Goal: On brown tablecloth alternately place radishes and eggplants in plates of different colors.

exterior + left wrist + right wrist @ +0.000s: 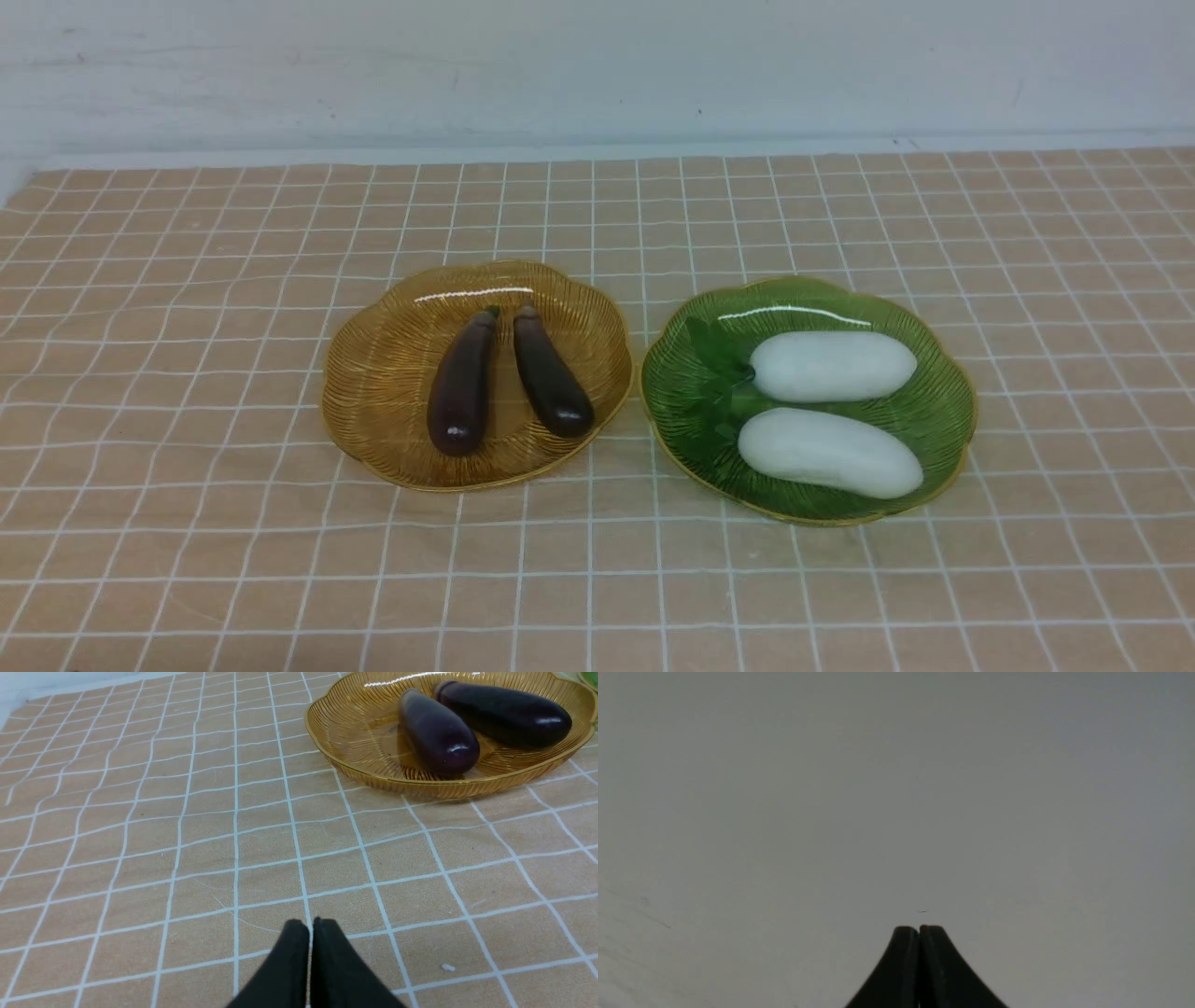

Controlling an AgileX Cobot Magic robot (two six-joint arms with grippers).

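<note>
- Grippers first: the left gripper (310, 926) hangs clenched and empty over bare brown tablecloth (187, 858), on the near side of the amber plate (355, 760); the right gripper (919, 931) is clenched too, holding nothing, facing a plain grey surface.
- Amber plate, my landmark, sits mid-cloth with both eggplants (464, 385) (551, 373) lying inside it, stem caps close together at the far side, fat ends spread toward me.
- Green plate (943, 420) sits just right of the amber plate, rims nearly touching, with two radishes (829, 452) (834, 366) lying crosswise, leaves toward the amber plate.
- White wall (597, 65) runs behind.
</note>
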